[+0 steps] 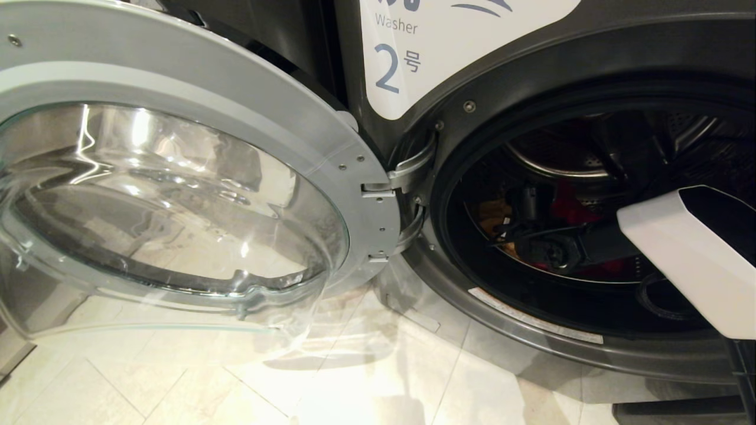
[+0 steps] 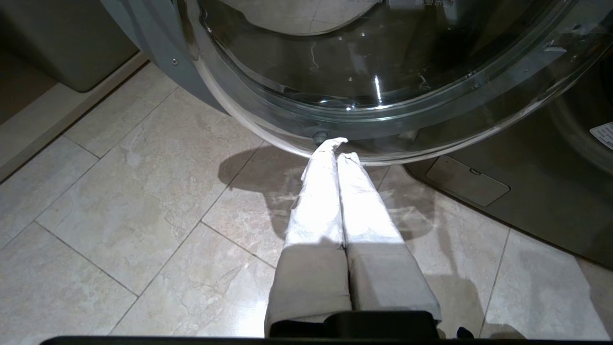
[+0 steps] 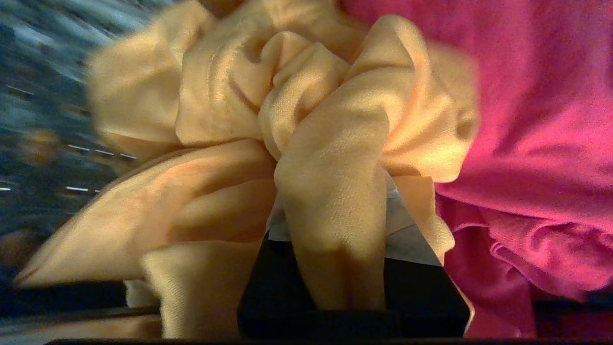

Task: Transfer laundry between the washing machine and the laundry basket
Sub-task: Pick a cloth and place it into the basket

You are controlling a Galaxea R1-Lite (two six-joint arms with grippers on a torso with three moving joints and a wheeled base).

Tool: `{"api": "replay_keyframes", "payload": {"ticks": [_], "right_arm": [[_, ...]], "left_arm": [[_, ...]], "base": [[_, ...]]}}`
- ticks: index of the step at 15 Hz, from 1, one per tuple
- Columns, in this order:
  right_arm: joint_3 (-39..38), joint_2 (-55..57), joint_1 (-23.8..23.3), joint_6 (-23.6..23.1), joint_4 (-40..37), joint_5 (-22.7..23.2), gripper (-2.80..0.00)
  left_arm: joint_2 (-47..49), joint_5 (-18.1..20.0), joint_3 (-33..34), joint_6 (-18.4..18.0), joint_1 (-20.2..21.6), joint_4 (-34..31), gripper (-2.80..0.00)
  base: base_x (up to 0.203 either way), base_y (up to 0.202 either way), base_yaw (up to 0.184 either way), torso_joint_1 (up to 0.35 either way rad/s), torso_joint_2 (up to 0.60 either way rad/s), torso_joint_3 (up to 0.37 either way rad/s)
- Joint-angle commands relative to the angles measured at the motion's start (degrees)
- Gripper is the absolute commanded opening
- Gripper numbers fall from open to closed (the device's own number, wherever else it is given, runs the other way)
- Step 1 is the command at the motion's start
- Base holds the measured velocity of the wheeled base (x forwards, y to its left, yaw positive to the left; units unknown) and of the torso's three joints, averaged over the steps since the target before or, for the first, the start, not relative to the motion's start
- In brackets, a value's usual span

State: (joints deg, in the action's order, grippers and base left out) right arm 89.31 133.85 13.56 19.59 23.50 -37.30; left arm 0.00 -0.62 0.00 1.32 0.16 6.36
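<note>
The washing machine [image 1: 413,59], labelled 2, stands with its round glass door [image 1: 177,195] swung open to the left. My right arm [image 1: 685,254] reaches into the drum, where red cloth [image 1: 570,203] and a bit of mustard cloth [image 1: 493,215] show. In the right wrist view my right gripper [image 3: 335,191] is shut on a bunched fold of the mustard-orange garment [image 3: 239,120], which covers most of its fingers [image 3: 407,235]. The red-pink garment [image 3: 536,120] lies right beside it. My left gripper [image 2: 337,148] is shut and empty, low over the floor beneath the door. The laundry basket is out of view.
The open door's glass bowl [image 2: 383,96] hangs just beyond my left fingertips. Beige floor tiles [image 2: 119,201] spread in front of the washer. The door hinge [image 1: 401,177] sits between door and drum opening. The washer's lower front panel [image 2: 467,179] is beside the left gripper.
</note>
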Motion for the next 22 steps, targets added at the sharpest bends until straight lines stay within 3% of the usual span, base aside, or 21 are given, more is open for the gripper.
{"api": "replay_keyframes", "payload": {"ticks": [1,6,13,16,19,22], "right_arm": [[-1.5,-3.4,0.2,0.2,0.6,-0.3,-2.8],[-5.5,-7.6,0.0,0.4,1.5,-1.9,-2.8],[-23.7,-24.3,1.0,0.3,4.7,-0.8,-2.8],[-34.9,-28.6,4.3,0.2,9.0,-0.7,-2.8],[-47.1,-29.4,9.0,0.1,18.7,-1.3,-2.8],[-53.7,-30.9,12.1,0.0,23.8,-1.6,-2.8]], "left_arm": [[0.1,0.0,2.3,0.0,0.0,0.1,-2.8],[0.1,0.0,2.3,0.1,0.0,0.1,-2.8],[0.1,-0.1,2.3,0.0,0.0,0.1,-2.8],[0.1,-0.1,2.3,0.1,0.0,0.1,-2.8],[0.1,0.0,2.3,0.0,0.0,0.1,-2.8],[0.1,0.0,2.3,0.1,0.0,0.1,-2.8]], "base": [[0.0,0.0,0.0,0.0,0.0,0.0],[0.0,0.0,0.0,0.0,0.0,0.0],[0.0,0.0,0.0,0.0,0.0,0.0],[0.0,0.0,0.0,0.0,0.0,0.0],[0.0,0.0,0.0,0.0,0.0,0.0],[0.0,0.0,0.0,0.0,0.0,0.0]]}}
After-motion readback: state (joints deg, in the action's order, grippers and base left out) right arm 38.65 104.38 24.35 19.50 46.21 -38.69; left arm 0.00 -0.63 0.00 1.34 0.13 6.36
